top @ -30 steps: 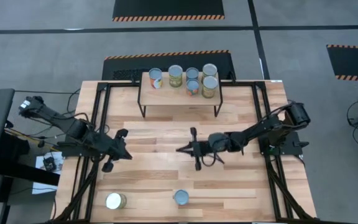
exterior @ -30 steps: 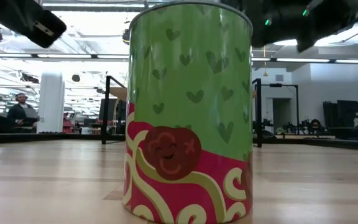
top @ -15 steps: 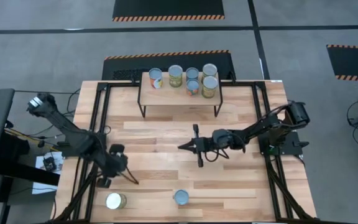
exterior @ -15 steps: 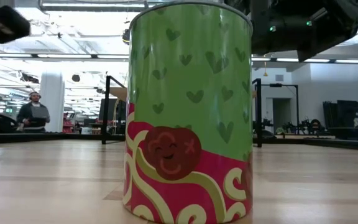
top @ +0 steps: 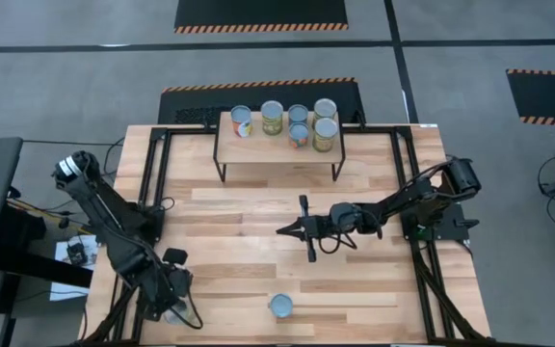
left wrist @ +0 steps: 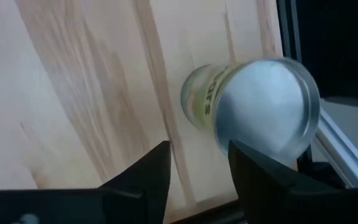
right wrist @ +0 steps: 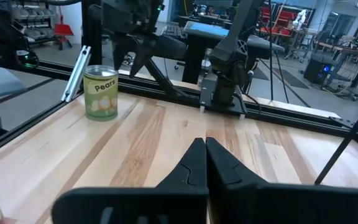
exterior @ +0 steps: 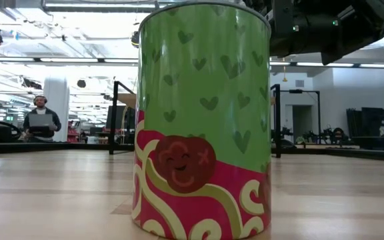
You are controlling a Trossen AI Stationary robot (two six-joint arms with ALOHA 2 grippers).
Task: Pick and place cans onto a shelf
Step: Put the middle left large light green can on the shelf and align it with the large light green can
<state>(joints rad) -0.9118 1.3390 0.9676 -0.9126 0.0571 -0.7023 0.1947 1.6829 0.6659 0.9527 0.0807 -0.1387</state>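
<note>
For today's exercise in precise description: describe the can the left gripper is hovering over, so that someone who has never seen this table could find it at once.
Start at the wooden table and go to its front left corner, far from the shelf. There the open left gripper hangs over a can standing by the table's edge. It is the Pears can with a pale green-yellow label; the only other loose can, mid-front, is green and pink with hearts.

Wooden table with 2 cans at its near edge, shelf carrying 6 cans
</note>
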